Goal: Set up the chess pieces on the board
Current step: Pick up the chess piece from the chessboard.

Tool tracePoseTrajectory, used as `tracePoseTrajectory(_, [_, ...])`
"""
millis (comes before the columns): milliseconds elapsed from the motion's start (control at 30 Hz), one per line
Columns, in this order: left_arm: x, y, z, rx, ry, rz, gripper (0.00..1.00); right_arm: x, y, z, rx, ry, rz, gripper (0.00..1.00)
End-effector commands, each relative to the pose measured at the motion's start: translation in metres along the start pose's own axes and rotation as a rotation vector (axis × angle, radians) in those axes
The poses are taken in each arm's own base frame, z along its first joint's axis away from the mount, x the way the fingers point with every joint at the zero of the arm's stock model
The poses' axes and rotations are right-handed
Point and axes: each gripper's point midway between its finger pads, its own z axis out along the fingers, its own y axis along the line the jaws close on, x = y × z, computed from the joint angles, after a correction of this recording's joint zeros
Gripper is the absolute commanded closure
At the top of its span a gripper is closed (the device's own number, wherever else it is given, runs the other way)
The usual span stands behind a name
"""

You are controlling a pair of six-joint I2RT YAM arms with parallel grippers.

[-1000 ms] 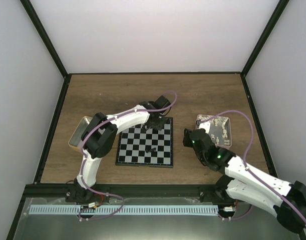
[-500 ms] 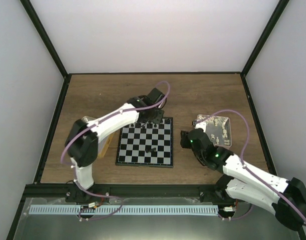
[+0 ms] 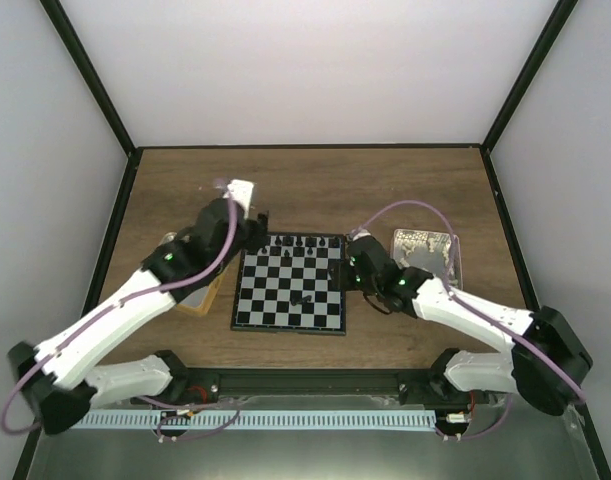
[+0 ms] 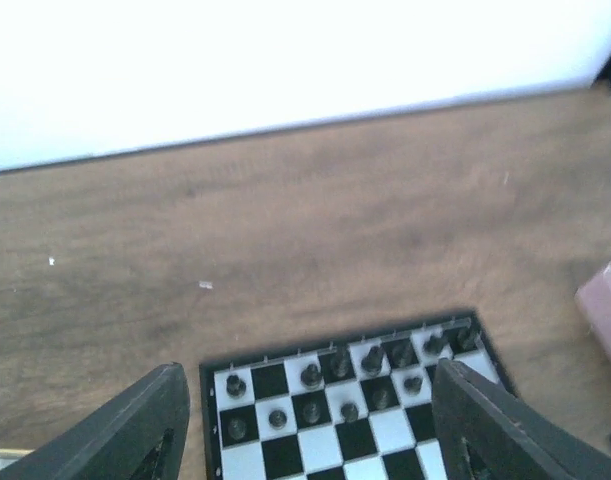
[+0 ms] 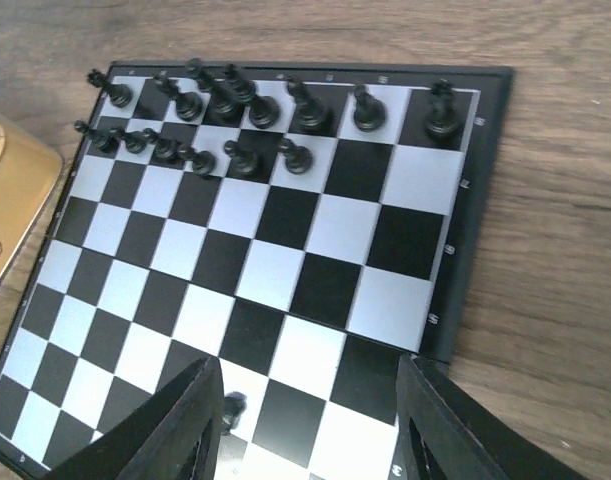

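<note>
your right gripper (image 5: 307, 400) hangs low over the right edge of the flat black-and-white checked chessboard (image 5: 315, 225), its two black fingers set about half apart with nothing clamped between them. one lone tiny black piece (image 5: 233, 408) lies on its side just inside the finger at the left of the wrist view; whether it touches that finger i cannot tell. the other tiny black chess pieces (image 5: 255, 105) stand in two rows along the far edge, and the second row looks short at its right-hand end.

my read is that the stray piece is the one to pick up. shift sideways until it sits midway between the pads, come down straight, and close gently, since a figure this small will skid if one pad reaches it first. lift clear before crossing towards the rows.

your left gripper (image 4: 307, 400) is spread wide and empty, off the board's far left corner above the brown wooden table (image 4: 285, 220), near the yellow-rimmed tray (image 3: 199, 297). keep it there, out of the way.
</note>
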Motion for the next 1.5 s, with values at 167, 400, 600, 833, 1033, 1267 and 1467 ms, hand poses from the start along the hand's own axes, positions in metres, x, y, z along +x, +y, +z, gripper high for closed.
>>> tracePoseTrajectory(167, [-0.051, 0.044, -0.085, -0.001, -0.424, -0.119, 0.2, 0.009, 0.056, 0.013, -0.043, 0.152, -0.126, 0.51])
tracePoseTrajectory(400, [-0.051, 0.051, -0.108, 0.045, -0.495, -0.183, 0.17, 0.043, 0.077, 0.032, -0.009, 0.309, -0.236, 0.56])
tracePoseTrajectory(600, [-0.049, 0.05, -0.107, 0.051, -0.486, -0.187, 0.16, 0.059, 0.097, 0.039, -0.046, 0.371, -0.3, 0.57])
tracePoseTrajectory(833, [-0.048, 0.052, -0.108, 0.046, -0.487, -0.19, 0.15, 0.064, 0.104, 0.049, -0.034, 0.386, -0.339, 0.61])
tracePoseTrajectory(1033, [-0.047, 0.054, -0.107, 0.036, -0.486, -0.191, 0.15, 0.066, 0.107, 0.057, -0.028, 0.396, -0.365, 0.65])
tracePoseTrajectory(1267, [-0.047, 0.055, -0.106, 0.023, -0.484, -0.189, 0.15, 0.07, 0.111, 0.064, -0.03, 0.408, -0.382, 0.75])
tracePoseTrajectory(1467, [-0.046, 0.055, -0.106, 0.022, -0.482, -0.188, 0.15, 0.075, 0.109, 0.066, -0.019, 0.416, -0.387, 0.79])
